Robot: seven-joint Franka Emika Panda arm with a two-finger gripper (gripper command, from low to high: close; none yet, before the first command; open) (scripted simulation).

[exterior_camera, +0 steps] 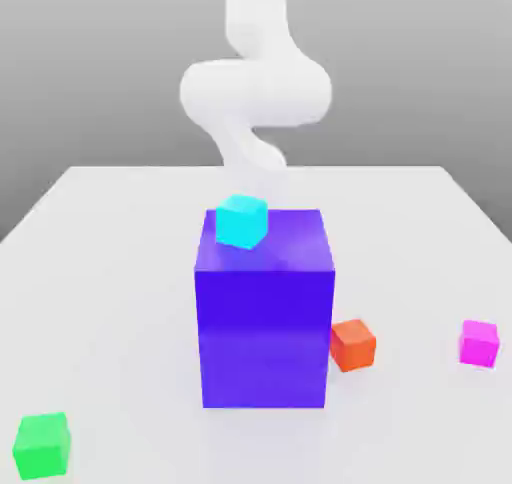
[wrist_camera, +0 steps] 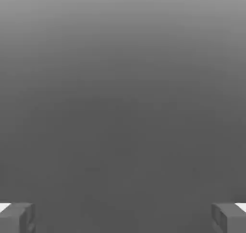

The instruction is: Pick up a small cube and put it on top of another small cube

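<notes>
Magenta small cube [exterior_camera: 479, 341], cyan cube [exterior_camera: 241, 221], purple-blue block [exterior_camera: 265, 312]

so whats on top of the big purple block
A small cyan cube sits on the purple block, near its top's edge on the exterior view's left. The block hides the table behind it.

Desk [exterior_camera: 120, 272]: smooth, matt, pale grey-white, faint soft shadows, no grain
Big purple-blue block [exterior_camera: 265, 322]: smooth, slight sheen on top face, plastic-like
Small cube [exterior_camera: 479, 342], magenta: flat, even, matt
Orange-red cube [exterior_camera: 352, 345], green cube [exterior_camera: 41, 445], cyan cube [exterior_camera: 241, 221]: same smooth untextured finish
Arm [exterior_camera: 255, 92]: white, smooth, softly glossy like moulded plastic
End effector [wrist_camera: 123, 217] fingers [wrist_camera: 17, 217]: dull grey, matt, flat-faced, white edges
</notes>
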